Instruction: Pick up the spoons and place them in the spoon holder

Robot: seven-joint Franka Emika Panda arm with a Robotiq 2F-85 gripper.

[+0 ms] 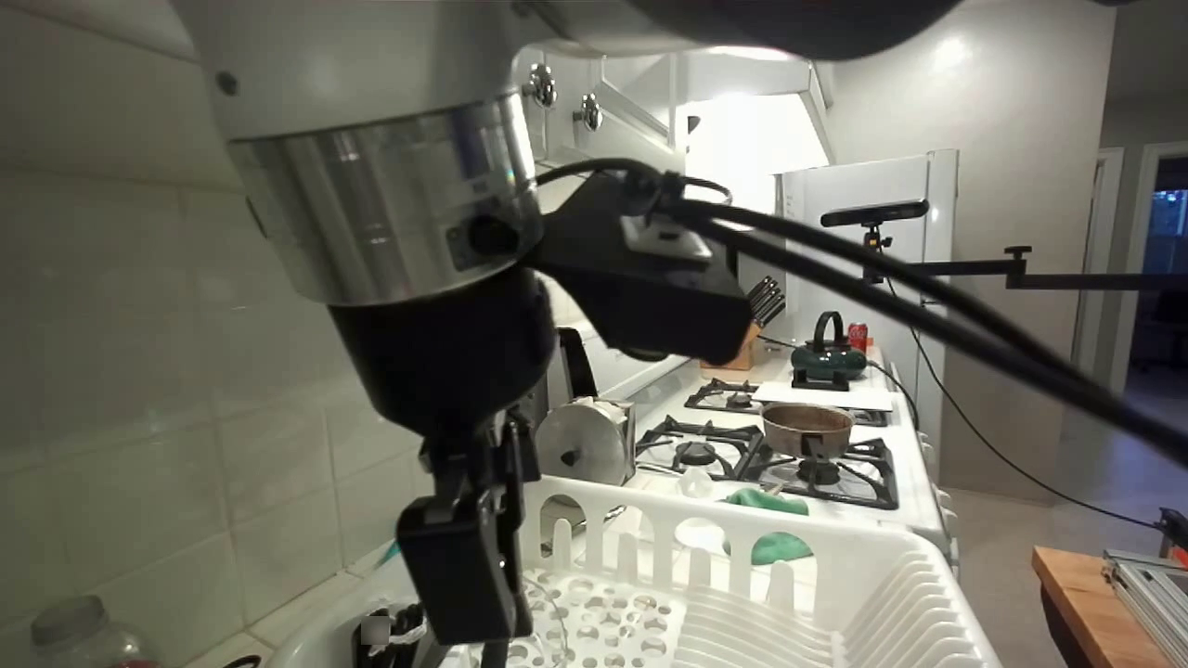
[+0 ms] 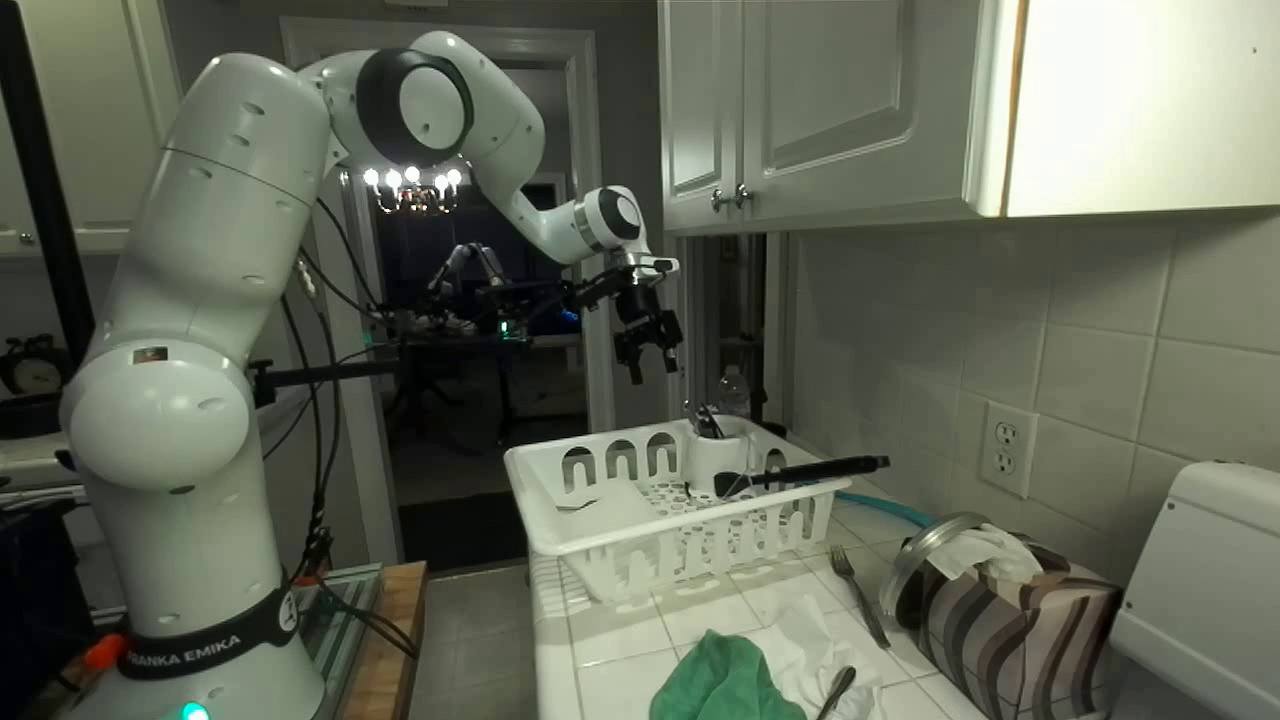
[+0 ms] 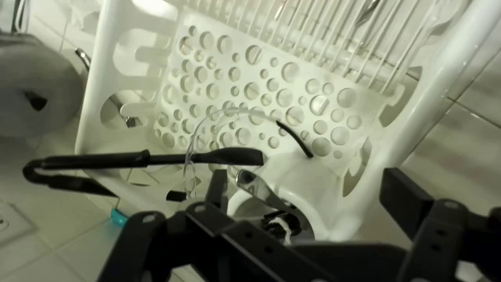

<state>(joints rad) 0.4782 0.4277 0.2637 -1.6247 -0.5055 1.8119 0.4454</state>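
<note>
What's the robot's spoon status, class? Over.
Fingers open, empty. Black spoon outside cup, jutting over rack rim. Possibly in the way: metal utensil poking from cup.

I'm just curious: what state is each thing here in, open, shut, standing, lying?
Gripper: open, holding nothing
Spoon holder: upright, things inside
Dish rack: upright, partly filled
Long black utensil: partly in the rack, jutting past its rim
Fork: lying down
Green cloth: crumpled
Tissue box: open, tissue sticking out
Cupboard doors: shut
Wall socket: nothing plugged in
Pan: uncovered

In an exterior view the gripper (image 1: pixel 499 603) points down; below and beyond it lies the white dish rack (image 1: pixel 640 501), to its left a jar (image 1: pixel 88 635), farther off rightward a pan (image 1: pixel 806 431).
</note>
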